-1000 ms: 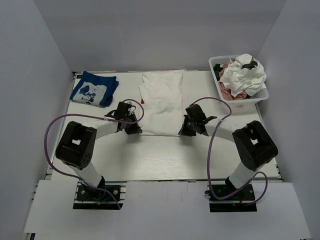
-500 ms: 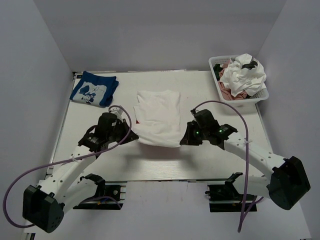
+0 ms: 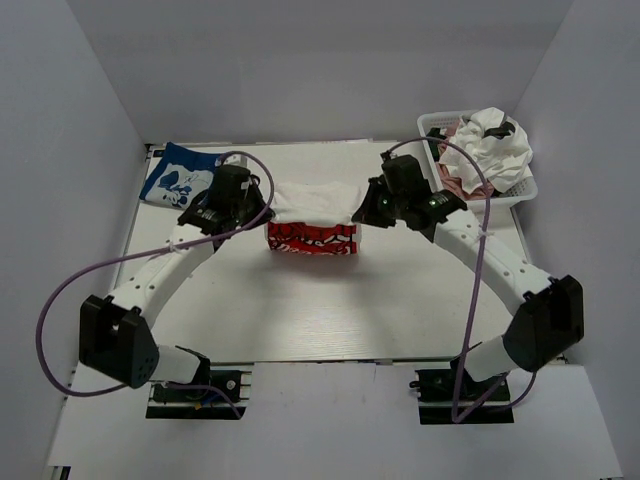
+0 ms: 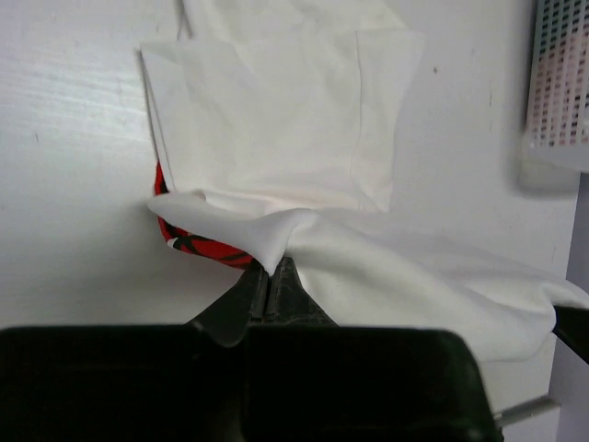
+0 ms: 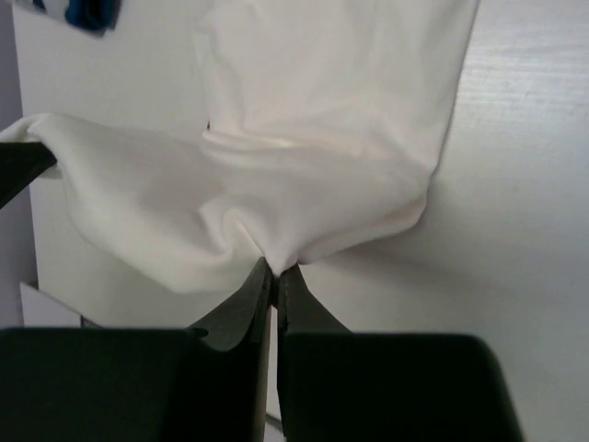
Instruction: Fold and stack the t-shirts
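Note:
The large white t-shirt point(image 3: 312, 200) is held up over mid-table by its near hem, so the red logo print point(image 3: 311, 239) shows on the hanging near face. My left gripper point(image 3: 262, 208) is shut on the shirt's left hem corner point(image 4: 267, 253). My right gripper point(image 3: 362, 212) is shut on the right hem corner point(image 5: 274, 253). The cloth hangs stretched between them above the table. The folded blue t-shirt point(image 3: 180, 177) with a white graphic lies at the far left. Other crumpled tees point(image 3: 487, 148), white and pink, fill the basket.
The white mesh basket point(image 3: 515, 196) stands at the far right corner; its side shows in the left wrist view point(image 4: 560, 83). White walls enclose the table on three sides. Purple cables loop from both arms.
Both grippers have lifted the shirt's near hem high above the table's middle, exposing the red print.

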Robot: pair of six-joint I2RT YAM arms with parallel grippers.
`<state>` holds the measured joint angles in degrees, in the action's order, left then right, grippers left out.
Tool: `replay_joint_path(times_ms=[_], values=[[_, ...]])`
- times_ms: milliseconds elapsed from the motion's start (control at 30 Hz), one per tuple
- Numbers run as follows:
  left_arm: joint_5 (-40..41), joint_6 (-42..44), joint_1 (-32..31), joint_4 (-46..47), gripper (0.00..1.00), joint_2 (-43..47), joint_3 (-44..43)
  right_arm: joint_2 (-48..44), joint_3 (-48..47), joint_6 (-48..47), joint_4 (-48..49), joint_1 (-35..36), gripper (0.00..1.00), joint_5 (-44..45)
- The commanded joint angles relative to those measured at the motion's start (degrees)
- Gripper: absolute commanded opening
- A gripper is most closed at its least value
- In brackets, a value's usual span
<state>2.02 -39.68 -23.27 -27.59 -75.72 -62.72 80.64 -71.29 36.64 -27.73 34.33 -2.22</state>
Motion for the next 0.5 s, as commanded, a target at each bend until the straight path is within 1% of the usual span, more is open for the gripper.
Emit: replay_joint_path(times_ms=[0, 33, 67, 100, 133, 167, 200, 300, 333, 367, 400, 433, 467], values=[[4.2, 1.7, 1.7, 2.8, 0.00, -3.7, -7.2, 6.8, -7.1, -2.4, -1.2, -3.2, 0.00, 2.8], [4.2, 2.4, 1.7, 2.8, 0.00, -5.5, -8.9, 8.0, -8.1, -2.6, -1.1, -3.8, 0.00, 2.8], [4.2, 2.4, 2.4, 2.8, 0.00, -9.4, -10.5, 9.3, -9.9, -3.2, -0.8, -4.3, 0.00, 0.9], [3.7, 3.0, 3.3, 2.2, 0.00, -11.4, -13.7, 13.4, -12.4, -3.4, -1.6, -5.7, 0.00, -0.4], [3.7, 3.0, 3.3, 2.2, 0.00, -13.2, -15.1, 14.9, -15.0, -3.5, -1.8, -6.5, 0.00, -0.8], [3.7, 3.0, 4.1, 2.2, 0.00, -16.9, -16.3, 16.1, -16.1, -4.0, -1.7, -7.0, 0.00, -0.9], [3.7, 3.0, 5.1, 2.2, 0.00, -18.7, -17.5, 18.5, -19.6, -4.1, -1.5, -8.7, 0.00, -1.8], [4.9, 3.6, 6.4, 3.4, 0.00, -24.5, -23.7, 25.7, -23.7, -5.9, -2.2, -11.3, 0.00, -3.5], [4.9, 3.6, 6.9, 4.4, 0.00, -28.1, -26.4, 27.2, -28.2, -6.1, -3.0, -12.1, 0.00, -3.7], [4.0, 4.5, 6.9, 5.6, 0.00, -30.0, -27.6, 31.6, -29.7, -6.7, -3.3, -12.6, 0.00, -3.6], [1.7, 5.4, 6.9, 9.1, 0.00, -31.7, -29.5, 33.1, -32.6, -6.9, -3.6, -13.4, 0.00, -4.4], [1.7, 6.3, 7.4, 10.4, 0.00, -35.4, -30.6, 34.6, -35.4, -6.7, -3.8, -14.3, 0.00, -4.5], [0.7, 7.1, 7.4, 11.9, 0.00, -37.3, -31.8, 39.0, -38.4, -6.5, -4.3, -14.7, 0.00, -4.6]])
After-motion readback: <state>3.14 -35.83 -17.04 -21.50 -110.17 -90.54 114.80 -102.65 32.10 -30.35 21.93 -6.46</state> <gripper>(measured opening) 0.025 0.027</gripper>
